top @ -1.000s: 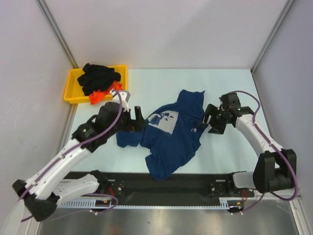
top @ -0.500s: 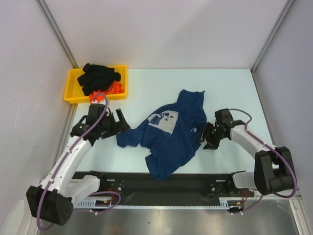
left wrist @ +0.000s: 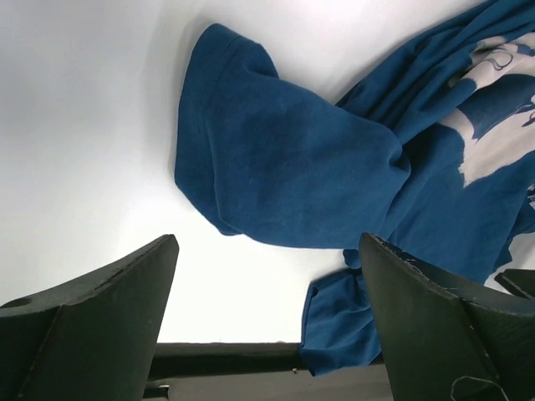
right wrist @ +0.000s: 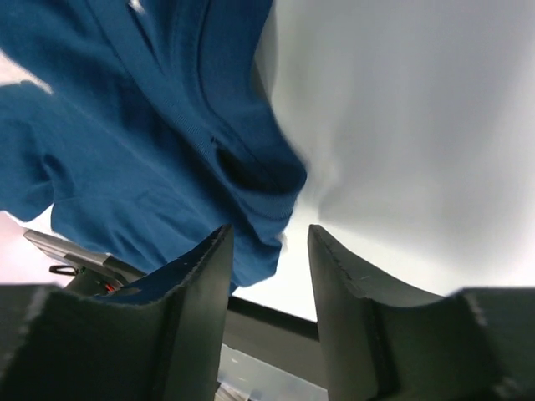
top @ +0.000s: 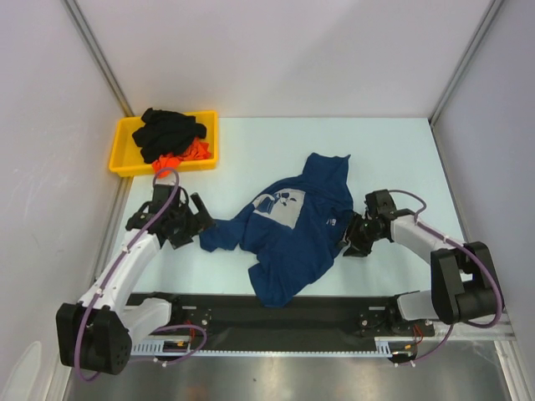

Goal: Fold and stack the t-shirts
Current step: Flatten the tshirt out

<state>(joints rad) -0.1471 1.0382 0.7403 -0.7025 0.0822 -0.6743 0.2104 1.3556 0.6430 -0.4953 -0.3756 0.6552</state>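
Note:
The navy blue t-shirt [top: 294, 224] with a white cartoon print lies crumpled in the middle of the table. My left gripper [top: 203, 215] is open and empty, just left of its left sleeve. In the left wrist view the sleeve [left wrist: 276, 163] lies ahead of the wide-open left gripper [left wrist: 267, 251]. My right gripper [top: 349, 238] is closing at the shirt's right edge. In the right wrist view the shirt's hem [right wrist: 251, 196] reaches down between the tips of the right gripper [right wrist: 272, 242]. A black shirt [top: 170, 129] and an orange-red one [top: 191, 154] lie in the tray.
The yellow plastic tray [top: 124, 156] stands at the back left corner. The shirt's lower part hangs over the table's black front rail [top: 334, 311]. Grey walls close the table on the left, back and right.
My left gripper has pulled back left off the shirt to beside the sleeve. My right gripper has moved nearer and down along the shirt's right edge. The shirt has not visibly moved.

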